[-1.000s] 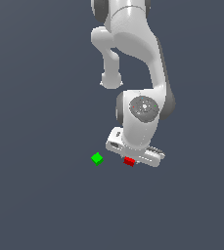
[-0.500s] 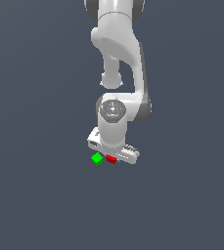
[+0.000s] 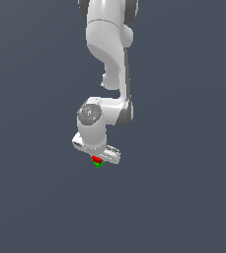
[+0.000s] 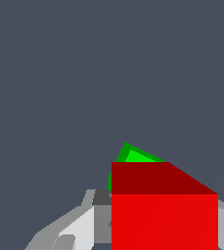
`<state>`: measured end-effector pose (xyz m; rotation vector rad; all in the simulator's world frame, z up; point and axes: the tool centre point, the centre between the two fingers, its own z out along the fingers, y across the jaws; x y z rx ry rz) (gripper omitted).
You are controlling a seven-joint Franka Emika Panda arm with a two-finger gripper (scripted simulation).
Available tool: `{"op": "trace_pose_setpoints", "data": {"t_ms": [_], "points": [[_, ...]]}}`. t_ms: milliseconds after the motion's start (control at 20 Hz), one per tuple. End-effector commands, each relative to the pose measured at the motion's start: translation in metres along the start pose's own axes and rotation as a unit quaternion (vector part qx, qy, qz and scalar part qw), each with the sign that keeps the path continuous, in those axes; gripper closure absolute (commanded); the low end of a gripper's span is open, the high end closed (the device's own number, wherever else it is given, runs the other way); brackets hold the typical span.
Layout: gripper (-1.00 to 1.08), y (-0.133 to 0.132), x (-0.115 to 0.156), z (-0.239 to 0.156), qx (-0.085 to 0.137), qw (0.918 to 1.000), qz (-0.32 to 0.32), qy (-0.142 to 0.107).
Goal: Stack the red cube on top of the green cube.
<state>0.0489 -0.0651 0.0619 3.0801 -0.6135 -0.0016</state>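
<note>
The red cube [image 3: 96, 159] sits between the fingers of my white gripper [image 3: 97, 157], which is shut on it. The green cube [image 3: 99, 164] lies directly beneath it, and only a thin green edge shows below the red one. I cannot tell whether the two cubes touch. In the wrist view the red cube [image 4: 165, 215] fills the near part of the picture. A corner of the green cube [image 4: 134, 156] peeks out behind it. A grey-white finger [image 4: 79, 227] shows beside the red cube.
The floor [image 3: 183, 197] is a plain dark grey surface. The white arm [image 3: 109, 49] rises above the gripper to the top of the exterior view.
The gripper has carried the red cube toward the exterior view's left, from beside the green cube to right over it. The green cube has not moved.
</note>
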Motion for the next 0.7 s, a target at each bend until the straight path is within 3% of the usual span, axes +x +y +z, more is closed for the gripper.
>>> {"op": "trace_pose_setpoints", "data": {"t_ms": [0,150,200,650], "points": [[1.08,0.0043,0.0014,0.0015,0.001,1.0,-0.001,0.001],[1.08,0.0035,0.0021,0.0013,0.001,1.0,-0.001,0.001],[-0.92,0.0035,0.0021,0.0013,0.001,1.0,-0.001,0.001],[-0.92,0.0035,0.0021,0.0013,0.001,1.0,-0.001,0.001]]}}
